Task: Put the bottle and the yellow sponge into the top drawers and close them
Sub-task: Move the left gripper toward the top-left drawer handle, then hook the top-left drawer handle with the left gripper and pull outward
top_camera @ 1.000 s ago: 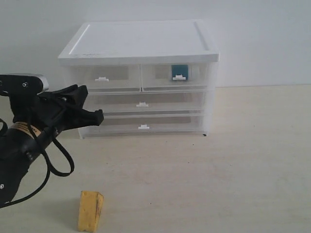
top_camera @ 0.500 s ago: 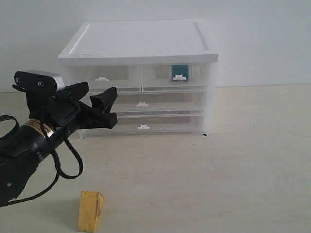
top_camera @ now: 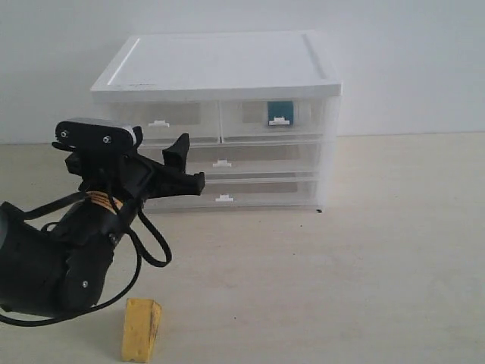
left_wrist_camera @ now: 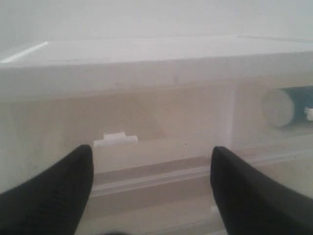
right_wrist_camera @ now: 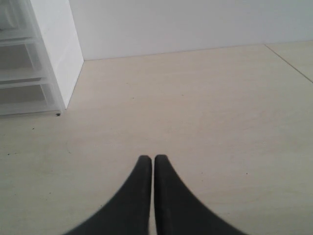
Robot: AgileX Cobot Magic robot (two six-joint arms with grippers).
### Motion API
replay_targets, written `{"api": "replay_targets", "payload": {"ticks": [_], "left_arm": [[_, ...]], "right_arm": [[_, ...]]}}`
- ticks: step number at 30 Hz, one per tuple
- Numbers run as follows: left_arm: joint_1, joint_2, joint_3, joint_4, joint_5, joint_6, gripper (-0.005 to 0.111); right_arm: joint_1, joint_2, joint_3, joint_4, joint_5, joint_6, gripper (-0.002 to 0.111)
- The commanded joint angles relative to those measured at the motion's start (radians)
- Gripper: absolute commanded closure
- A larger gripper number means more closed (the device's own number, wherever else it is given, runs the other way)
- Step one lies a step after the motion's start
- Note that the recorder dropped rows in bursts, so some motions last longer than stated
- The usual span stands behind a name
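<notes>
Your left claw (top_camera: 191,163) is open and holds nothing. It hangs close in front of the left one of the top drawers (top_camera: 163,121), and the little white tab handle (left_wrist_camera: 115,139) shows between its black fingers (left_wrist_camera: 58,191). Your right claw (right_wrist_camera: 148,160) is shut tight over the bare, pale table (top_camera: 379,258), with lots of free room around it. The bottle (top_camera: 280,112) is inside the right top drawer, at 2 o'clock from the left claw. Its teal-blue label is too small to read. The yellow sponge (top_camera: 141,329), a wedge, sits on the table at 7 o'clock, well apart from the see-through plastic cabinet (top_camera: 220,68).
</notes>
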Motion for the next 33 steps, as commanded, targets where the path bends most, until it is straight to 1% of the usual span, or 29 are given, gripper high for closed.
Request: {"api": "replay_targets", "payload": {"ticks": [1,15,21,24,26,33], "left_arm": [[-0.022,0.026,-0.029,-0.131,-0.025,0.019,0.043],[-0.017,0.057,-0.11,-0.141,-0.025,0.053,0.043],[0.023,0.083,-0.13,-0.13,-0.025,0.042,0.043],[0.05,0.101,-0.144,-0.076,0.002,0.029,0.043],[0.056,0.111,-0.147,-0.048,-0.003,0.019,0.043],[0.056,0.11,-0.147,-0.046,-0.025,0.009,0.043]], "right_arm": [[0.002,-0.005,0.005,-0.005,-0.006,-0.004,0.108],[0.002,-0.005,0.005,-0.005,-0.006,-0.004,0.108],[0.002,-0.005,0.005,-0.005,-0.006,-0.004,0.108],[0.002,-0.005,0.005,-0.005,-0.006,-0.004,0.108],[0.002,-0.005,0.005,-0.005,-0.006,-0.004,0.108],[0.002,-0.005,0.005,-0.005,-0.006,-0.004,0.108]]}}
